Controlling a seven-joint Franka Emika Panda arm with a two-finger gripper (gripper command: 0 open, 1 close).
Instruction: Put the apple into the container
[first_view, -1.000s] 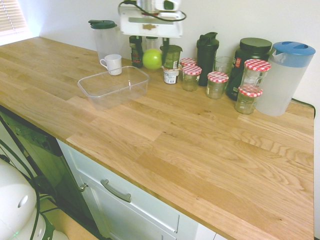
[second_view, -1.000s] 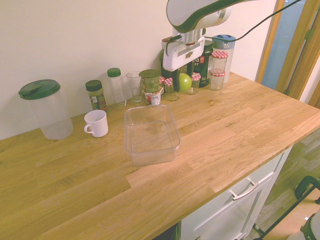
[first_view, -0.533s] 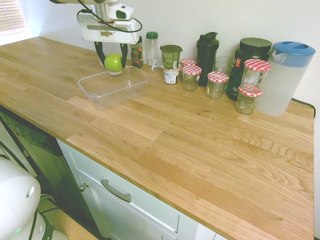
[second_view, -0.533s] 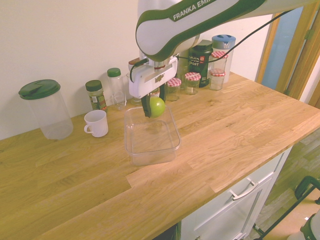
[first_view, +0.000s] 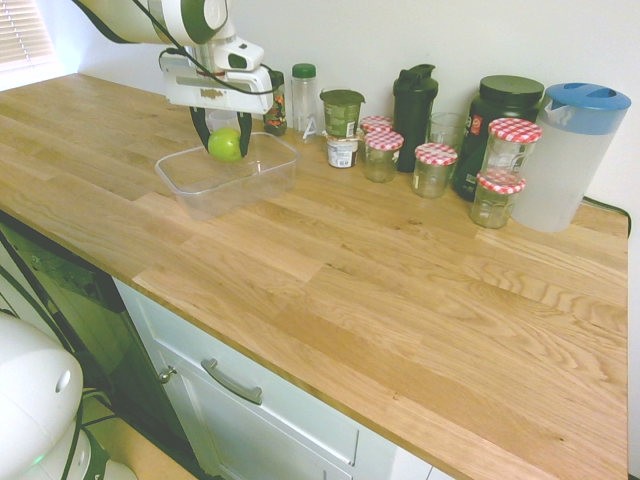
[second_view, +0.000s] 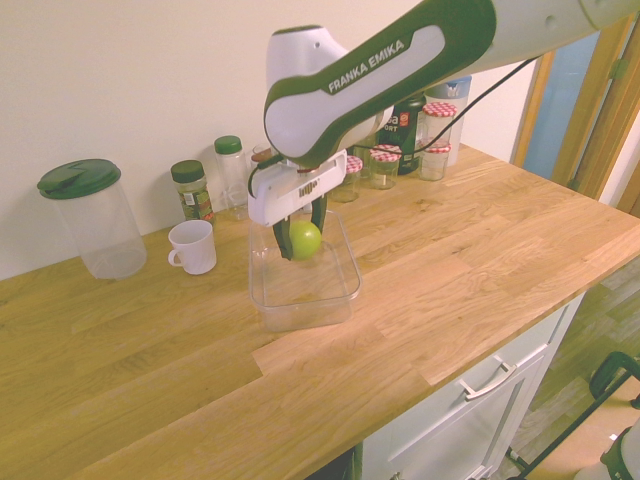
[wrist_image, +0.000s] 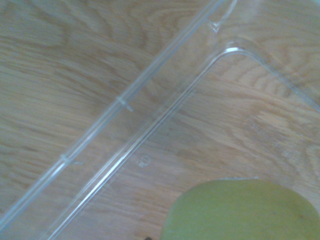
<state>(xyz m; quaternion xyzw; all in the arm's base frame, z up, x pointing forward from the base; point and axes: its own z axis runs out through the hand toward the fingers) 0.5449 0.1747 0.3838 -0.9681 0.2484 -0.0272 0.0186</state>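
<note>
Gripper: the gripper (first_view: 222, 147) hangs over the container, fingers pointing down, jaws pinching the apple from two sides.
Apple: the apple (first_view: 225, 145) is held between the fingers, low over the wall-side end of the container and about level with its rim. In the second exterior view the apple (second_view: 304, 239) appears within the tub's outline. Whether it touches the floor cannot be told.
Container: the container (first_view: 270, 178) is clear, lidless and empty, flat on the wooden counter (first_view: 400, 270). The wrist view shows its rim (wrist_image: 150, 130) running diagonally, with the apple (wrist_image: 240, 210) on the inner side of that rim.
Step in hand: judged as the final lowering ahead of release.
Progress: judged nearly complete; only the release and the withdrawal remain.
Risk 1: release from height. A round apple may bounce or roll against the light plastic wall and shift the tub.
Risk 2: placement near the end wall. A finger may catch the rim on descent and tip or drag the container.
Risk 3: withdrawal toward the wall. The white cup (second_view: 192, 246), the spice jar (second_view: 190, 188) and the bottles behind stand near the tub; a wide retreat may knock them.
Precaution: lower until the apple is close to the floor, then spread the jaws and rise straight up.
</note>
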